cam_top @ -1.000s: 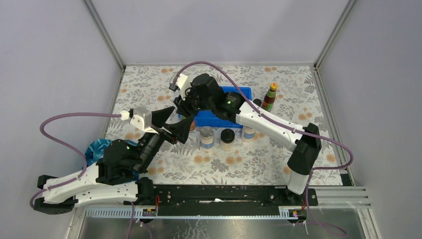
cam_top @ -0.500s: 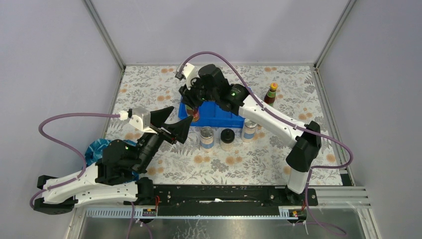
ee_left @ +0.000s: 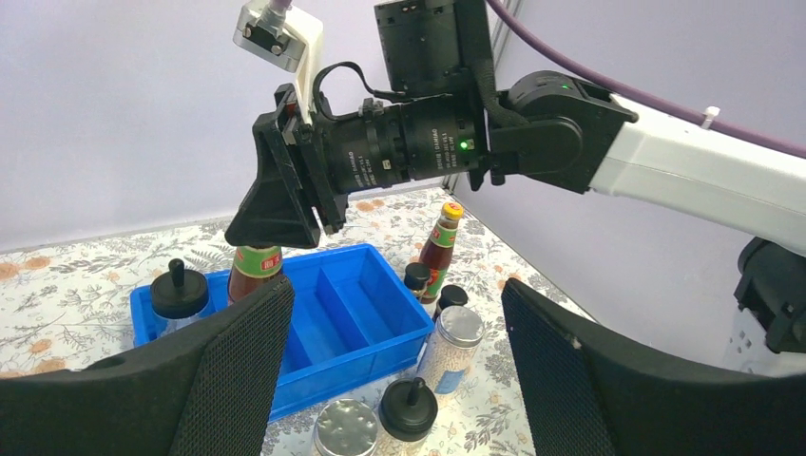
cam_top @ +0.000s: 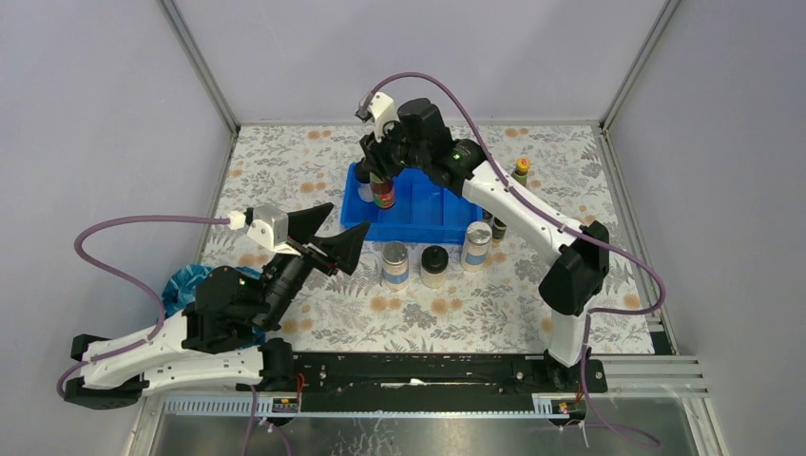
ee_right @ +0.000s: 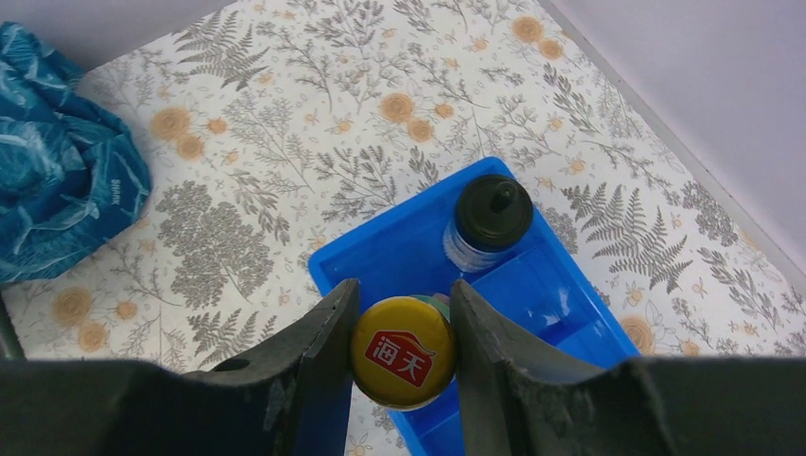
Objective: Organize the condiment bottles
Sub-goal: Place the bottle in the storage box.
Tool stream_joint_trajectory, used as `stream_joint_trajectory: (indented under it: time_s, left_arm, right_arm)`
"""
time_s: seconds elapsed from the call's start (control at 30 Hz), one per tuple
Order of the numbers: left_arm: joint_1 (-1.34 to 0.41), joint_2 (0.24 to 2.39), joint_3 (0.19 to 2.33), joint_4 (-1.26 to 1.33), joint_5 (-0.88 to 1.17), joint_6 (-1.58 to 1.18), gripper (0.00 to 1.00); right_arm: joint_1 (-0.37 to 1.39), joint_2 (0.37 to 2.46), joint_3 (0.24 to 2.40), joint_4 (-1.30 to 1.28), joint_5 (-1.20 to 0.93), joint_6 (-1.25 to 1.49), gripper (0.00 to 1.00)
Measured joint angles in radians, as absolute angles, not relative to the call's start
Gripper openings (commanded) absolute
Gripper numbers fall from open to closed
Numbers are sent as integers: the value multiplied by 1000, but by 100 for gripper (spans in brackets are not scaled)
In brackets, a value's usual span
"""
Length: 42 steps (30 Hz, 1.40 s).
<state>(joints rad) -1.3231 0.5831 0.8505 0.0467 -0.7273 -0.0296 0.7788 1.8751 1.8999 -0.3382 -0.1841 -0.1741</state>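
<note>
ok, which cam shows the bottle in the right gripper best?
Left wrist: the red-labelled bottle is side-on, label and body showing below the right gripper. Right wrist shows only its yellow cap clamped between the fingers. Top external shows it small, over the blue tray.

Right hand point(ee_right: 403, 328) clamped, arm stretched forward — left hand point(ee_left: 394, 294) spread, low.
</note>
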Motion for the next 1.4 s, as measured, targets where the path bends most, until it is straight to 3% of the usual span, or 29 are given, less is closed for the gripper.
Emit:
stream_joint_trajectory:
  time_s: [1.4]
  left_arm:
    - [-1323,643,840,52,-682,-8,86]
  right_arm:
    - [542,2163,2078,-285,-318,-107,0]
